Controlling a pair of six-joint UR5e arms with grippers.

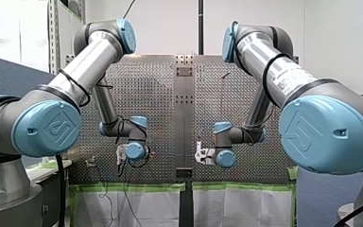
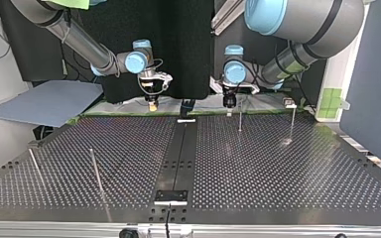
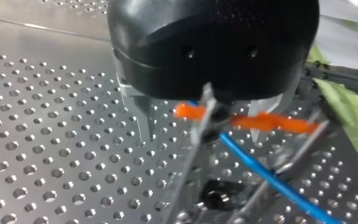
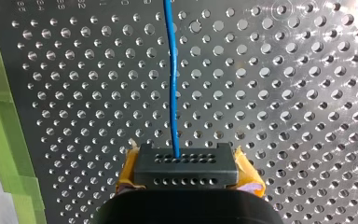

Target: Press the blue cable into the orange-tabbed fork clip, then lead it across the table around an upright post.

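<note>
In the left wrist view my left gripper (image 3: 200, 126) is open, its metal fingers (image 3: 142, 119) standing on either side of the orange-tabbed fork clip (image 3: 205, 119). The blue cable (image 3: 261, 172) lies in the clip and runs away over the perforated plate. In the right wrist view the blue cable (image 4: 171, 84) comes straight in and ends at a dark block with rows of holes, held between the yellow pads of my right gripper (image 4: 185, 158). In the front view the left gripper (image 1: 121, 158) and right gripper (image 1: 199, 156) hang low, with the thin cable (image 1: 175, 154) stretched between them.
Thin upright posts stand on the perforated table (image 2: 278, 168): one post (image 2: 240, 116) just in front of my left gripper (image 2: 229, 101), another post (image 2: 292, 121) further right, two tilted rods (image 2: 96, 171) at the near left. A dark centre rail (image 2: 181, 148) splits the table.
</note>
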